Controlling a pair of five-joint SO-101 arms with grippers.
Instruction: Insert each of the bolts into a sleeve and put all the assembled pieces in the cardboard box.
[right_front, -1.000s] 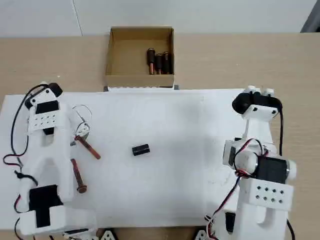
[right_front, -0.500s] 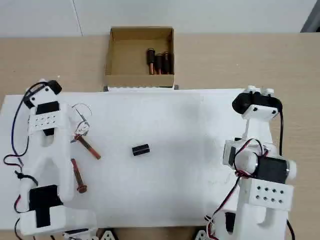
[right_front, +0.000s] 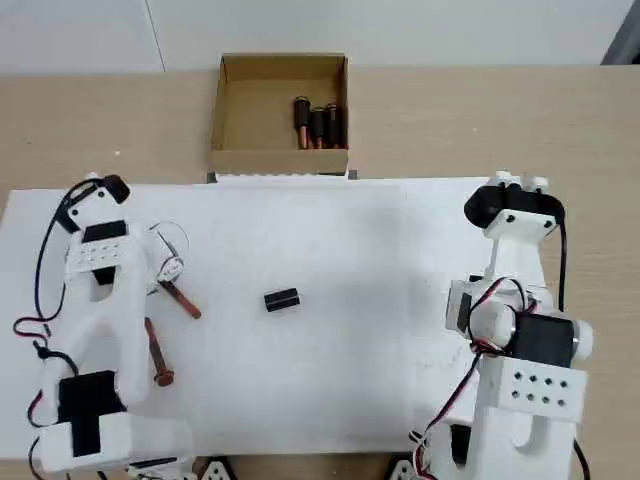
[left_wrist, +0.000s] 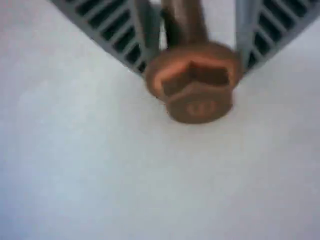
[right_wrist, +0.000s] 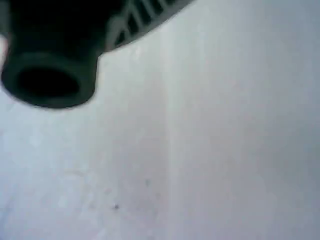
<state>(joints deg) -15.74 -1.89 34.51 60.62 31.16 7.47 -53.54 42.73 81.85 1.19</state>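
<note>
My left gripper (left_wrist: 192, 60) is shut on a copper bolt (left_wrist: 192, 82), whose hex head pokes out between the grey fingers (left_wrist: 132, 30). From above, that gripper (right_front: 167, 272) sits at the mat's left side and the held bolt (right_front: 185, 301) slants down to the mat. A second bolt (right_front: 157, 358) lies loose just in front of it. A black sleeve (right_front: 282, 299) lies mid-mat. My right gripper (right_wrist: 65, 35) is shut on another black sleeve (right_wrist: 50, 80), its open end facing the camera, just above the mat. The cardboard box (right_front: 240, 110) at the back holds three assembled pieces (right_front: 318, 122).
The white mat (right_front: 380, 280) covers the wooden table between the two arms. The right arm's body (right_front: 515, 330) stands at the mat's right edge. Loose wires (right_front: 165, 230) curl beside the left arm.
The left arm has shifted slightly forward and right with the bolt; the bolt's tip stays at the same spot on the mat. The right arm has not moved.
</note>
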